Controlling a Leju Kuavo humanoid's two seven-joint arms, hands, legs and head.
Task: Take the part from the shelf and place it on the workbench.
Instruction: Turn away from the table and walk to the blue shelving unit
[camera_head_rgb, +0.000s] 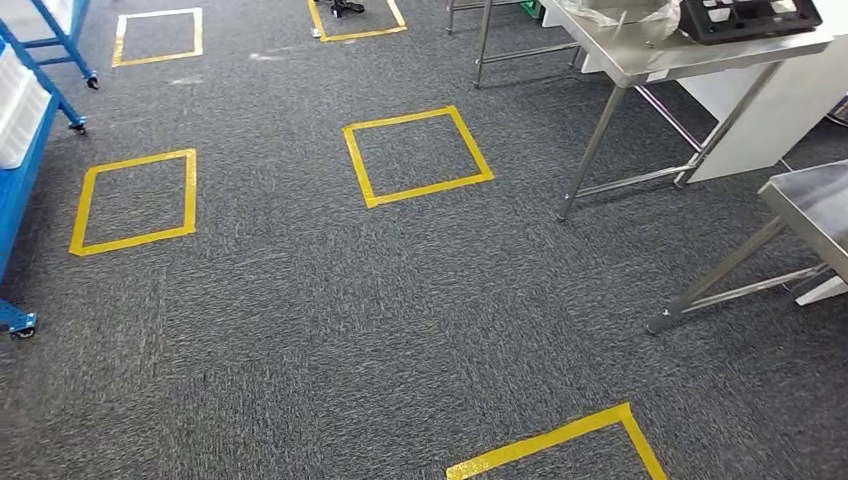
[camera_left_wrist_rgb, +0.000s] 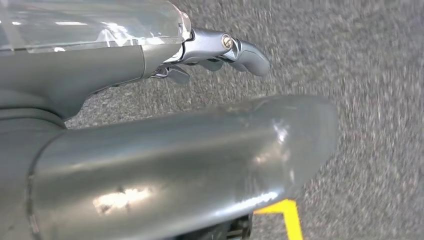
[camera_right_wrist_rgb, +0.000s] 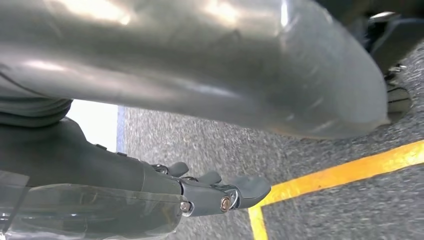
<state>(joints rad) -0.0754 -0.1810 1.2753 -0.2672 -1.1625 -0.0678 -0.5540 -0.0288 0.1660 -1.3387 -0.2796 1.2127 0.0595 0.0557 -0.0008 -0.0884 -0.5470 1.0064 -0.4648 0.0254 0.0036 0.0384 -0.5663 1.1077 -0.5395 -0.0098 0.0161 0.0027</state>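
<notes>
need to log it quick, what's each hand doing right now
left hand: holds nothing, fingers straight out over the carpet.
right hand: holds nothing, fingers straight out.

The floor is grey carpet (camera_head_rgb: 300, 320) marked with squares of yellow tape. One tape square (camera_head_rgb: 417, 156) lies near the centre of the head view, a second (camera_head_rgb: 134, 201) lies to its left, and a third (camera_head_rgb: 158, 35) lies farther back. The corner of another tape outline (camera_head_rgb: 560, 440) lies nearest the camera. A white cabinet (camera_head_rgb: 760, 110) stands at the right, behind the table legs. A dark object (camera_head_rgb: 345, 8), too small to identify, sits inside the far tape square at the top.
</notes>
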